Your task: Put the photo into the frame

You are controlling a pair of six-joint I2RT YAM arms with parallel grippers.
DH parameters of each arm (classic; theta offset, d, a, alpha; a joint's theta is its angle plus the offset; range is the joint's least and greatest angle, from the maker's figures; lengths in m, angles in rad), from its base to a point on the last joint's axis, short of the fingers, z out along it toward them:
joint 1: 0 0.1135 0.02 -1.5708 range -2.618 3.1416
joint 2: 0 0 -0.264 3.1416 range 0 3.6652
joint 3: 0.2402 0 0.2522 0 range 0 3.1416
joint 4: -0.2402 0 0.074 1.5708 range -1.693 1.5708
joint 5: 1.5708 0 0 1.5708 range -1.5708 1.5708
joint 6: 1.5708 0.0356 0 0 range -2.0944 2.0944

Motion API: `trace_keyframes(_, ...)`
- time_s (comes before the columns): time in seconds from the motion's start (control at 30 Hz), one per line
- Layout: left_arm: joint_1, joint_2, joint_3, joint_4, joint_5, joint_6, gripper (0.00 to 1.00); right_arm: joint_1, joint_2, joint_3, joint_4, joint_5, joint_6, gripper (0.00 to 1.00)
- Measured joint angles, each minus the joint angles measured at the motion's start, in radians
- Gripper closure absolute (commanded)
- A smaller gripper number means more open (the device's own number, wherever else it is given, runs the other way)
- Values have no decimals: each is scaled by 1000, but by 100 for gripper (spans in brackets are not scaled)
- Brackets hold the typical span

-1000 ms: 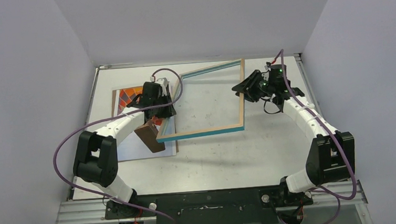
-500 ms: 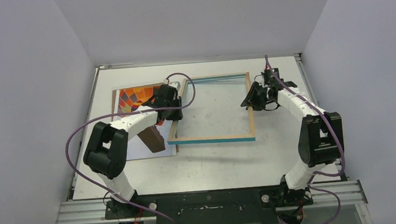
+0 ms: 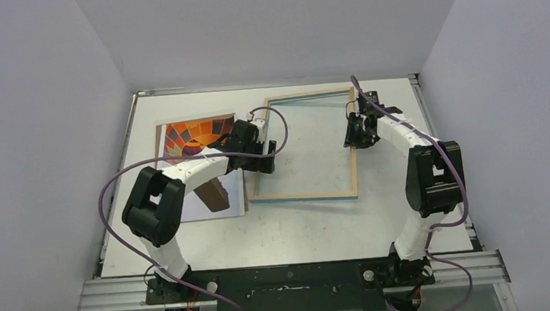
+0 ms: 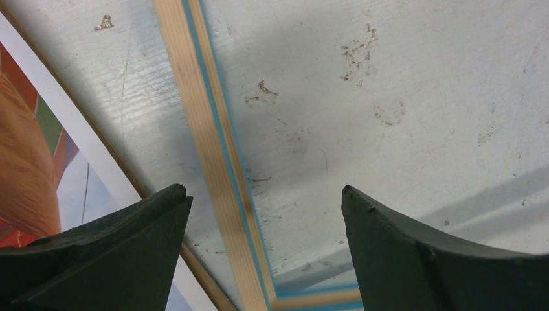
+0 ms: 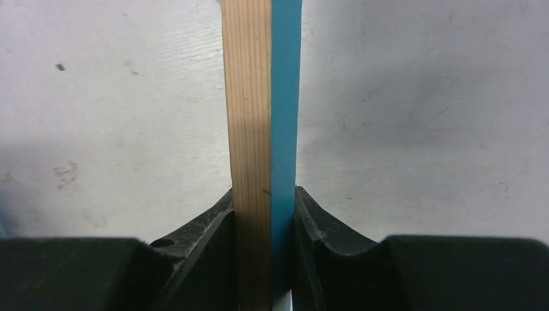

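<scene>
Pale grey walls are enclosing a scuffed white bench [image 3: 299,227] on three sides. A large rectangular picture frame with a thin bright-blue border and light wooden back [image 3: 304,196] is sitting at the middle of the bench, wooden side showing upward. Whether it is resting fully on the surface I cannot tell.

The right tool [image 3: 354,131] is clamping the frame's right rail. In the right wrist view the two dark fingers [image 5: 207,227] are pressing on either side of the rail [image 5: 262,97], one on the wood and one on the blue.

The left tool [image 3: 261,156] is hanging over the frame's left rail with its jaws spread wide. In the left wrist view the rail [image 4: 207,129] is running between them, touching neither.

A thin paper print of an orange, red and dark-blue hot-air balloon [image 3: 194,135] is lying flat on the left part of the bench, outside the frame and just beside its left rail. The print [image 4: 32,162] is lying on a plain brown board whose edge [image 3: 159,145] is showing. The balloon's dark brown basket [image 3: 213,194] is pictured towards the print's near right corner.
</scene>
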Motion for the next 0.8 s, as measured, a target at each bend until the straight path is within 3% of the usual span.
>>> trace_keyframes(0.17, 2, 0, -2, -1, 1, 16, 13, 49, 56, 14, -24, 160, -24, 95)
trace_keyframes(0.4, 2, -11, -61, 9, 33, 65, 29, 124, 100, 25, -36, 335, -28, 90)
trace_keyframes(0.57, 8, -13, -82, 46, 58, 90, 37, 127, 100, 25, -38, 399, -35, 68)
trace_keyframes(0.7, 9, -13, -96, 46, 93, 93, 42, 124, 111, 29, -38, 442, -34, 40)
trace_keyframes(0.8, 8, -17, -122, 47, 117, 93, 43, 122, 135, 37, -34, 449, -32, 37)
